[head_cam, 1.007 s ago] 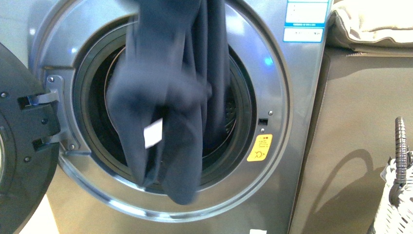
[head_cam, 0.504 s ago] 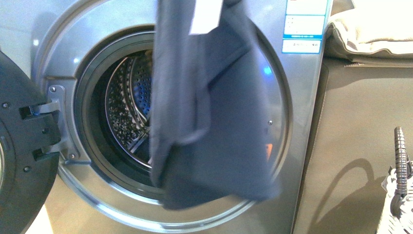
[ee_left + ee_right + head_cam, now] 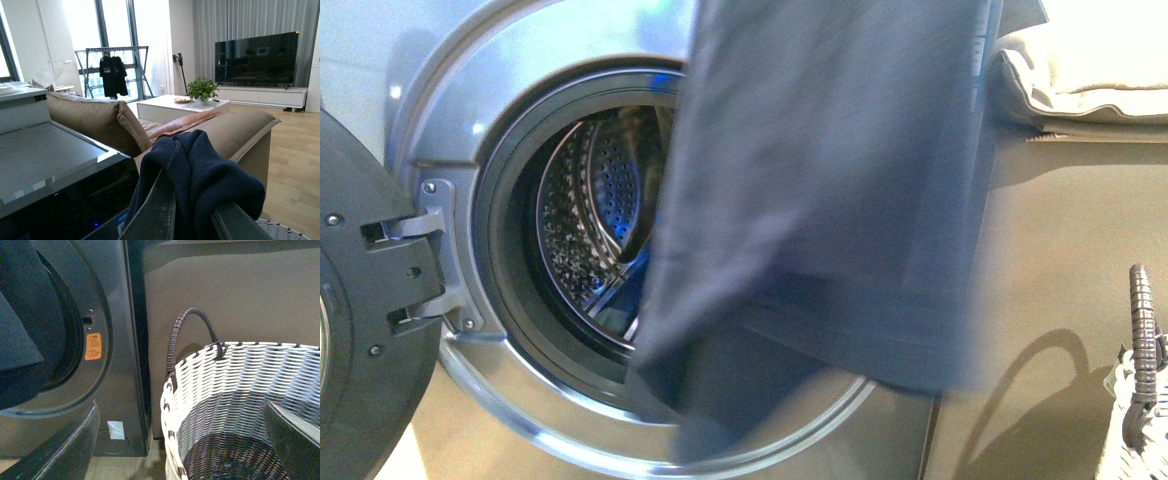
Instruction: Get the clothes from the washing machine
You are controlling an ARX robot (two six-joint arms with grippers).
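The cloth (image 3: 820, 200) hung from above the frame's top edge down the middle and right of the front view, blurred, its lower edge falling to the lower centre. It covered the right half of the washer (image 3: 450, 90) opening and was clear of the drum (image 3: 590, 220), whose perforated steel showed bare at centre left. In my left wrist view the cloth (image 3: 200, 170) was bunched between the fingers of my left gripper (image 3: 195, 220), which was clamped on it, and it spilled over both of them. The door (image 3: 360, 330) stood swung open at the left edge of the front view. The basket (image 3: 1140, 400) peeked in at the lower right corner, well apart from the cloth. My right gripper (image 3: 185, 445) was spread wide, holding nothing, over the basket (image 3: 240, 385), which sat just beside the washer (image 3: 120, 340) with its orange sticker (image 3: 93, 346).
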